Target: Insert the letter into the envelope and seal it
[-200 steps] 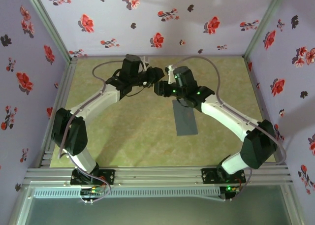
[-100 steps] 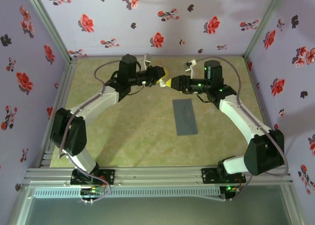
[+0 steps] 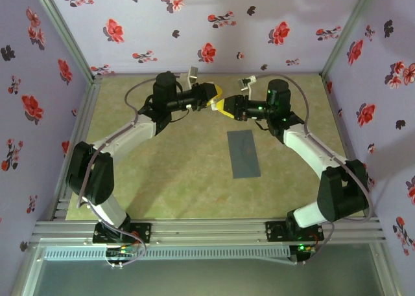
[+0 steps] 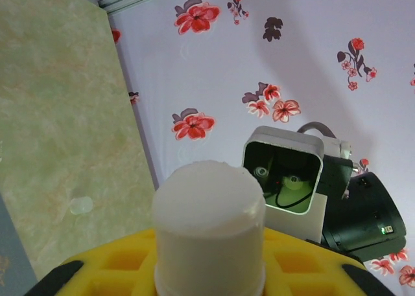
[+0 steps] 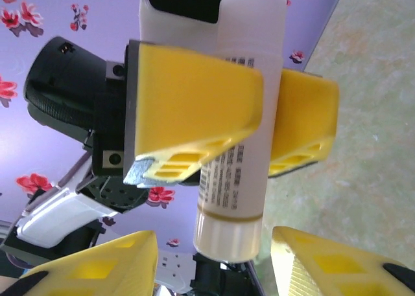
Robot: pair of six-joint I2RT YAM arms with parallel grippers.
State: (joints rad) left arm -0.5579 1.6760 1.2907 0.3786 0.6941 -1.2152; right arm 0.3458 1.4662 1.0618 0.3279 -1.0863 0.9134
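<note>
Left gripper point(image 3: 213, 96) was clamped hard on the white stick point(image 5: 243, 114), its yellow fingers point(image 5: 194, 108) pinching the tube from both sides across the printed middle, capped end poking out crosswise toward the front of the table. Right gripper point(image 3: 228, 106) was nose to nose with it, jaws apart, one yellow finger on each side of that cap and a clear gap on both sides, so nothing was gripped there. From the left wrist, the rounded white end of the stick stood up between that gripper's own yellow pads, and a white housing point(image 4: 283, 173) on the right wrist stared back from just beyond it. The meeting point sat over the back part of the table point(image 3: 162, 179), close to the flowered rear wall point(image 3: 194, 30). And the envelope point(image 3: 244, 153)? It lay flat on the green top, slate-grey, long side running front to back, well apart from both grippers, nearer the arm bases and a little to the right of where the fingers met, with neither arm touching it
</note>
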